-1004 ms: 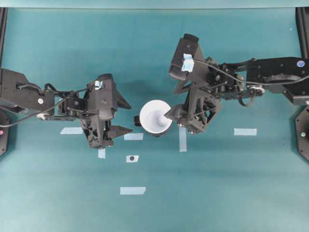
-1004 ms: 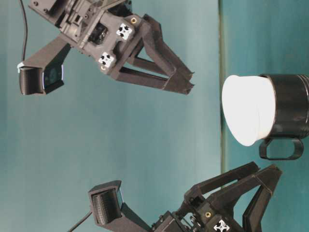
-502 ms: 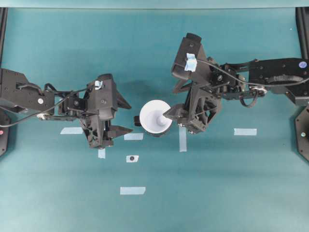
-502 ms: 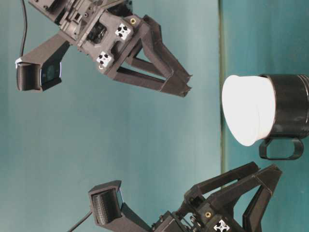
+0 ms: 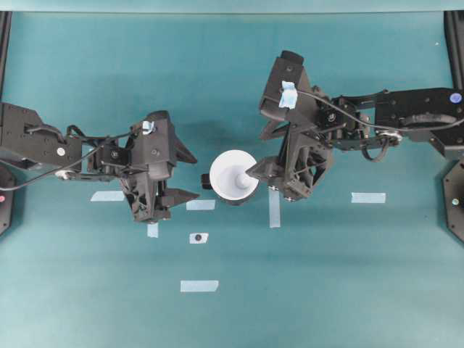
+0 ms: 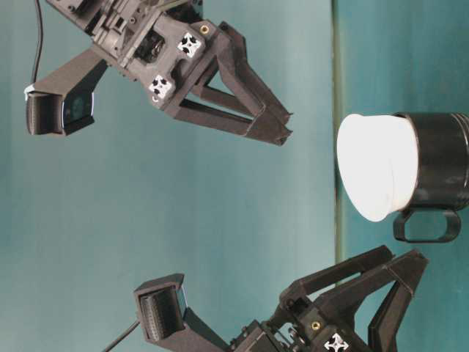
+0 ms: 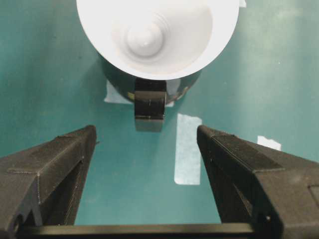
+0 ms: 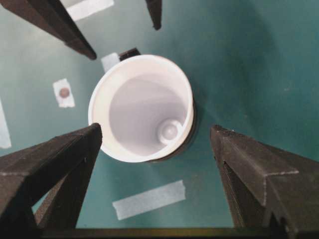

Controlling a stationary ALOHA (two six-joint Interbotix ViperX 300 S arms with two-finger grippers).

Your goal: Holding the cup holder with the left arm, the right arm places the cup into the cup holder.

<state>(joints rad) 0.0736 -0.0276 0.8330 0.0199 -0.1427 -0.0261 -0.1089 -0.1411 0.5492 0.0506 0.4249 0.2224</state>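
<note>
The white cup (image 5: 233, 177) sat inside the black cup holder (image 6: 440, 170), which stood on the teal table (image 5: 326, 283) between the two arms. The left gripper (image 5: 185, 174) was wide open, just beside the holder's small handle (image 7: 149, 103), not touching it. The right gripper (image 8: 154, 144) was also wide open above the cup, holding nothing.

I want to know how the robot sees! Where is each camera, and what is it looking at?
Overhead: looks straight down at the table, both arms, white cup between them.
Table-level: low, sideways picture; cup in the black cup holder, both claws.
Left wrist: rides the left claw, facing the holder's handle.
Right wrist: above the cup, right claw open.
All four share the cup.
</note>
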